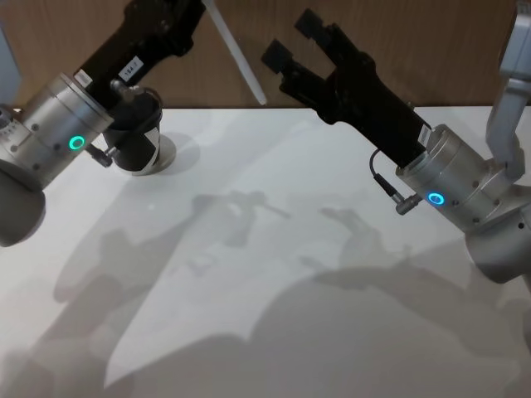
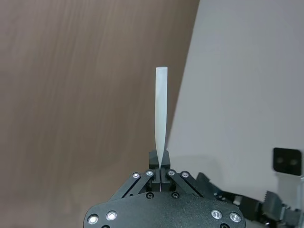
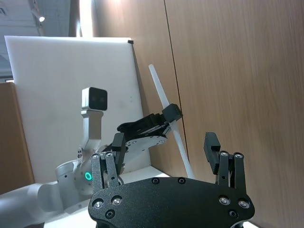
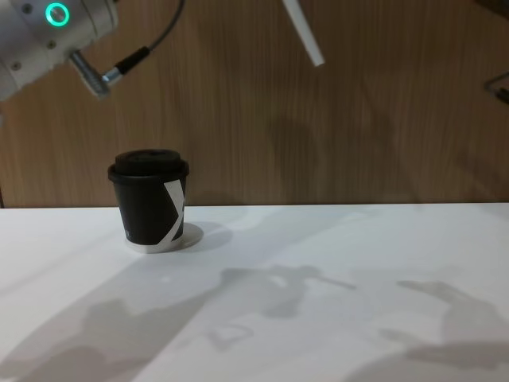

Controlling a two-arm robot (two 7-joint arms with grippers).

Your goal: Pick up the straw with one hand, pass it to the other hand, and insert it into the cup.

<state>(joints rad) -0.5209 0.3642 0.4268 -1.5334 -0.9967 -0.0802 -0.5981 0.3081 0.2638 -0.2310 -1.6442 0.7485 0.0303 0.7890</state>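
The thin white straw [image 1: 236, 54] hangs tilted in the air above the table, with my left gripper [image 1: 197, 10] shut around its middle. In the left wrist view the straw [image 2: 161, 109] sticks out straight from the closed left gripper [image 2: 160, 172]. The black cup [image 1: 137, 137] with its domed lid stands upright on the table under my left arm; in the chest view the cup [image 4: 149, 199] shows a white mark, and the straw's lower tip [image 4: 306, 32] hangs to its right and well above it. My right gripper [image 1: 292, 40] is open, empty and just right of the straw.
The white table [image 1: 274, 249] stretches out in front of the cup. A brown wooden wall [image 4: 358, 119] stands behind it. In the right wrist view, my left gripper [image 3: 168, 116] holds the straw [image 3: 164, 97] in front of the brown wooden wall.
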